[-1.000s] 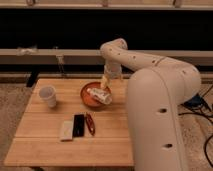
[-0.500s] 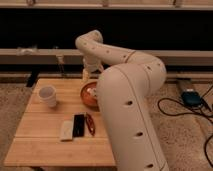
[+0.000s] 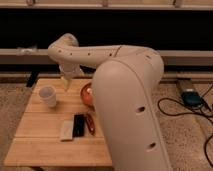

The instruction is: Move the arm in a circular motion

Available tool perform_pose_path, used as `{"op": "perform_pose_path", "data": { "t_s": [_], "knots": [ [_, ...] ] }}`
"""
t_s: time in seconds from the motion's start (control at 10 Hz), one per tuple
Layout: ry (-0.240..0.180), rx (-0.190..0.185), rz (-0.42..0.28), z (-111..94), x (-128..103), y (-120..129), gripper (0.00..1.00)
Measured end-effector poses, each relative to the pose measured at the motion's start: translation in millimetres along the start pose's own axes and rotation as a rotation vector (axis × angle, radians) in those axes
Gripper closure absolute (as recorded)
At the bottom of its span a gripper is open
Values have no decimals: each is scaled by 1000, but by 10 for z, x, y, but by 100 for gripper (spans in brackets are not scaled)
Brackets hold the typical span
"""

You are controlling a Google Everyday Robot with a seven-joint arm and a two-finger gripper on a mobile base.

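The cream-white arm (image 3: 125,95) fills the right middle of the camera view, with small dark screw holes along its thick segments. It reaches back and left to an elbow (image 3: 65,47) and then bends down. The gripper (image 3: 65,83), a small pale tip, hangs over the back left of the wooden table (image 3: 45,145), just right of and behind a white cup (image 3: 47,95) and left of an orange bowl (image 3: 87,94). It touches neither.
A white block (image 3: 66,130), a black bar (image 3: 78,125) and a red tool (image 3: 90,124) lie side by side on the table. Cables and a grey box (image 3: 190,97) lie on the floor at right. A dark wall with a rail runs behind.
The arm has swung left, from above the orange bowl to above the table's back left near the cup. The big near segment now covers more of the table's right side.
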Motion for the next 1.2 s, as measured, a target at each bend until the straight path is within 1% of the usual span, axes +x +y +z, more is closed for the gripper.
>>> {"op": "perform_pose_path", "data": {
  "t_s": [0.2, 0.4, 0.5, 0.7, 0.8, 1.0, 1.2],
  "knots": [
    [-29, -16, -86, -146, -2, 452, 20],
    [-51, -42, -152, -271, 110, 891, 20],
    [-55, -58, -167, -313, 191, 1065, 20],
    [-57, -86, -154, -365, 356, 1242, 20],
    [-53, -99, -138, -369, 451, 1245, 20],
    [-40, -126, -82, -353, 640, 1127, 20],
    [-19, -147, -10, -279, 830, 855, 20]
  ]
}}
